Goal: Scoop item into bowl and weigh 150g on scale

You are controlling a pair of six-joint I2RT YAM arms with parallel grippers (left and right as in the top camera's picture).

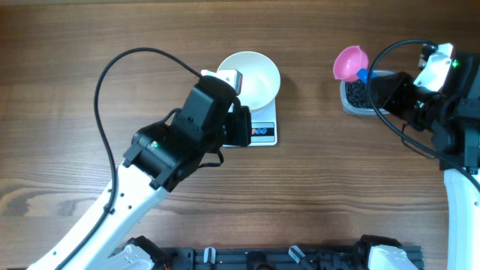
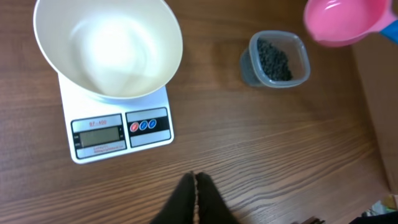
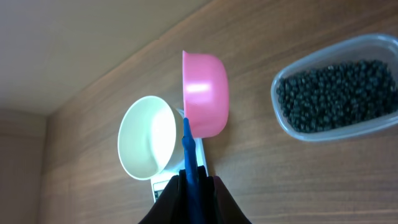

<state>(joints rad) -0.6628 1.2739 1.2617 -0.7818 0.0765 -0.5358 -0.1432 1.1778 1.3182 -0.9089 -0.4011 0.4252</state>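
Observation:
The white bowl stands on the white scale and looks empty. The item, small black pellets, fills a clear plastic tub at the right. My right gripper is shut on the blue handle of a pink scoop. The scoop hangs above the table just left of the tub, and its cup looks empty. My left gripper is shut on nothing, high above the table by the scale. The left wrist hides part of the scale from overhead.
The clear tub sits right of the scale. A black cable loops over the table's left half. A dark rail runs along the near edge. The tabletop ends at the right in the left wrist view.

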